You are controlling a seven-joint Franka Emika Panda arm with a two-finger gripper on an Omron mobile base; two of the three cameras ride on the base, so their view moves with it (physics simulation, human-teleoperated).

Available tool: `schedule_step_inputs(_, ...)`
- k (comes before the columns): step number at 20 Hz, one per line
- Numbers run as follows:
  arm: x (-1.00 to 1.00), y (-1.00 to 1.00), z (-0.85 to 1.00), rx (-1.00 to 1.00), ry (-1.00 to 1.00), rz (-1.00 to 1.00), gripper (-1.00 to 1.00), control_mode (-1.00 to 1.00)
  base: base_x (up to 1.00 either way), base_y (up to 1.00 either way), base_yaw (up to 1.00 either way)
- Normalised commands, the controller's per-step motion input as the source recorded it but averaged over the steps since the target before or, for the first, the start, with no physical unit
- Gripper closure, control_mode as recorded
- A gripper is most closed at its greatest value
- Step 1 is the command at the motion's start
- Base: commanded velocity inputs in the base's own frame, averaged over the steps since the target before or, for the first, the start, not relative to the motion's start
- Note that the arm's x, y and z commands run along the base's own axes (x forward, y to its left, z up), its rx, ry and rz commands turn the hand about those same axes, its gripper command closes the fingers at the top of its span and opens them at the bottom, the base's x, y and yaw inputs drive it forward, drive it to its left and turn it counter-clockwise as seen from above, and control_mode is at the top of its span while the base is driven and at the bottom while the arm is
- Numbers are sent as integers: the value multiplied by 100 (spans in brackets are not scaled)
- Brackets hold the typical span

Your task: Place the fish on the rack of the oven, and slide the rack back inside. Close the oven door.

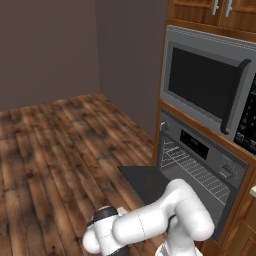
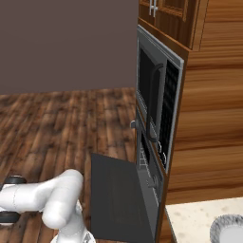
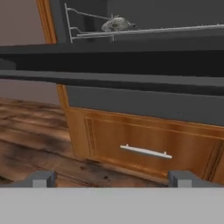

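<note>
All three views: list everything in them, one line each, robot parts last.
oven: one, grey steel, built into the wood cabinets.
oven door: one, dark grey, hanging open, about level.
rack: one, silvery wire, inside the oven.
fish: one, pale grey, lying on the rack.
microwave: one, black window, above the oven.
drawer: one, wood with a silver handle, below the oven.
plate: one, grey, on the pale counter.
floor: dark wood planks.
arm: one, white, bent low before the oven.
gripper: fingertips apart, below the door.

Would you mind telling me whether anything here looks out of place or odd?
Nothing looks damaged or spilled. The oven door hangs open, and the fish lies on the rack inside the oven.
</note>
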Motion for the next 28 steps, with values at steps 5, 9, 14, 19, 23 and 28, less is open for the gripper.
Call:
schedule_step_inputs(5, 19, -20, -55, -11, -11, -23, -100, -100, 0, 0, 0)
schedule_step_inputs(9, 20, -39, -46, -10, -10, -25, -100, -100, 0, 0, 0)
schedule_step_inputs(14, 26, -48, -49, -12, -10, -28, -100, -100, 0, 0, 0)
schedule_step_inputs(19, 23, -52, -53, -14, -16, -28, -100, -100, 0, 0, 0)
schedule_step_inputs(23, 0, -65, -11, -18, -41, -31, -100, -100, 0, 0, 0)
schedule_step_inputs(28, 0, -66, 29, -27, -45, -30, -100, -100, 0, 0, 0)
